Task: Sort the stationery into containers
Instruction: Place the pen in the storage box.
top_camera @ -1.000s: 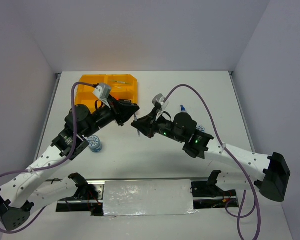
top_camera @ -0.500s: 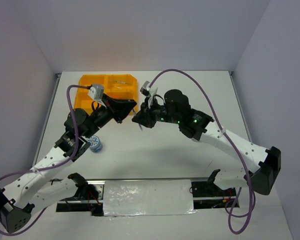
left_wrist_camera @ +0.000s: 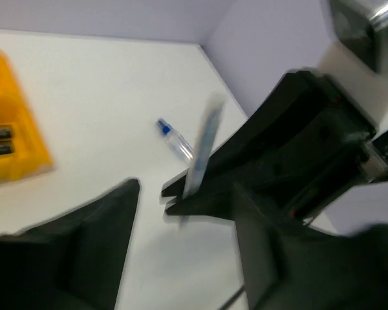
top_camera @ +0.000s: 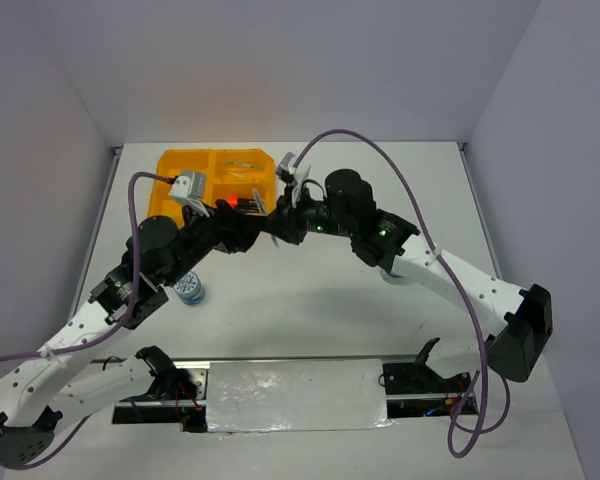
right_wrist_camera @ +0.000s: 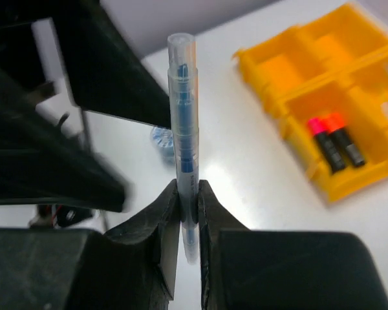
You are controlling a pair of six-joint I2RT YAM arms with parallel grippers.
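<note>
Handover | we see the left pincer (left_wrist_camera: 184, 219) has just parted, empty, beside the pen (right_wrist_camera: 183, 129) | right pincer (right_wrist_camera: 188, 205) alone clamps the pen upright, above the desk (top_camera: 380, 180) near the tray (top_camera: 180, 165) | we judge the pen free to drop into a compartment

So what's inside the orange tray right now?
Two short black markers, one pink-capped, one orange-capped, lie side by side in one compartment of the orange tray. A far compartment holds thin pale items, too small to identify. The left arm partly covers the near left compartment.
</note>
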